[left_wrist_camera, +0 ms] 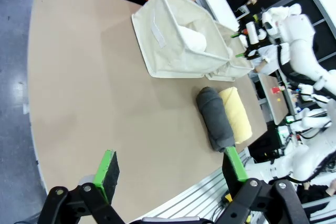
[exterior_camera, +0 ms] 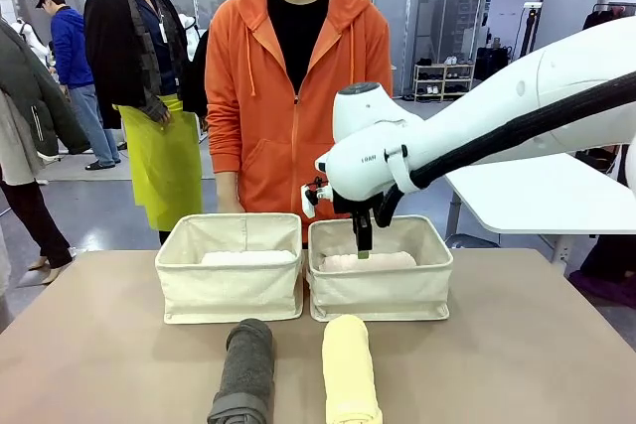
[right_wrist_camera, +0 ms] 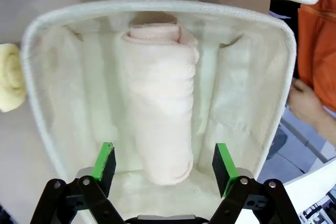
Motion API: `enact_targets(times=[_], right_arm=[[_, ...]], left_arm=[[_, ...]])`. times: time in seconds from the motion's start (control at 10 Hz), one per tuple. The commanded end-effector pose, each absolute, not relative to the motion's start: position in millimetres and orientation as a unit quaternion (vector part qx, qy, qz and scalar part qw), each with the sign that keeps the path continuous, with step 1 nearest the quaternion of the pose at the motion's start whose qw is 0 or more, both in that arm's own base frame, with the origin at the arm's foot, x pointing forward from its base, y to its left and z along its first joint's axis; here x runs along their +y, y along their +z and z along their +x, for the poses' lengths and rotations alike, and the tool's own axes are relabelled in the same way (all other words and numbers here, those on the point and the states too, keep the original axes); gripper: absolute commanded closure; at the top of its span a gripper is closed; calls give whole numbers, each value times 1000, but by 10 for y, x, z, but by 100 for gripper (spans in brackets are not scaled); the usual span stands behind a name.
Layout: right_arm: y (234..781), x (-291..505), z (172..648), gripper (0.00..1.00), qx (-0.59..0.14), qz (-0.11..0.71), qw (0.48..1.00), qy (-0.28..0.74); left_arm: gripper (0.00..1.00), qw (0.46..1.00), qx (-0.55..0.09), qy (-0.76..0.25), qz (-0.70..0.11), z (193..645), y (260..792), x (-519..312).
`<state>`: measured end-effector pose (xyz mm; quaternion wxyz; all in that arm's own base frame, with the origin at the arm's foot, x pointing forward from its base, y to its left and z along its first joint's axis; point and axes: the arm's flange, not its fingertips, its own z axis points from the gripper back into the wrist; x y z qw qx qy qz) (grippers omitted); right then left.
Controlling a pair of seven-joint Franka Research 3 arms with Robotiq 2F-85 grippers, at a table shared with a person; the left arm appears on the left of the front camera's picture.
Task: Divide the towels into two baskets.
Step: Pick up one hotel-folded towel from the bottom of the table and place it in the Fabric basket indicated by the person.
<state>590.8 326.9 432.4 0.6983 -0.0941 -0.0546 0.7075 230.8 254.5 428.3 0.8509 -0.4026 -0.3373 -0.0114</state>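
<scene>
Pink towel (right_wrist_camera: 157, 103) lies in right basket (exterior_camera: 383, 297), with right gripper (right_wrist_camera: 164, 153) just above it, fingers released, empty. White towel (exterior_camera: 248, 258) in left basket (exterior_camera: 229, 295). Grey towel (exterior_camera: 243, 369) and yellow towel (exterior_camera: 350, 369) side by side at table (exterior_camera: 517, 345) near edge. Left gripper (left_wrist_camera: 170, 161) spread, empty, above a table edge

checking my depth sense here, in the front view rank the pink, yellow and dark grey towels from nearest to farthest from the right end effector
1. Pink towel, directly below the right end effector, in the right basket.
2. Yellow towel, on the table in front of that basket.
3. Dark grey towel, left of the yellow one.
</scene>
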Motion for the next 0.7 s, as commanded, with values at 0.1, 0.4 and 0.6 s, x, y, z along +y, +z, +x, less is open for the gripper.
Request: enact_targets(times=[0.1,0.4,0.6], right_arm=[[5019,2912,5446,7,15,-22,745,667],[5382,2027,5173,7,-12,107,821,561],[5473,1271,5033,7,-55,231,844,481]], left_arm=[[0,845,-344,-16,-408,2284,4296,2552],[0,845,-344,-16,-408,2284,4296,2552],[0,845,-344,-16,-408,2284,4296,2552]])
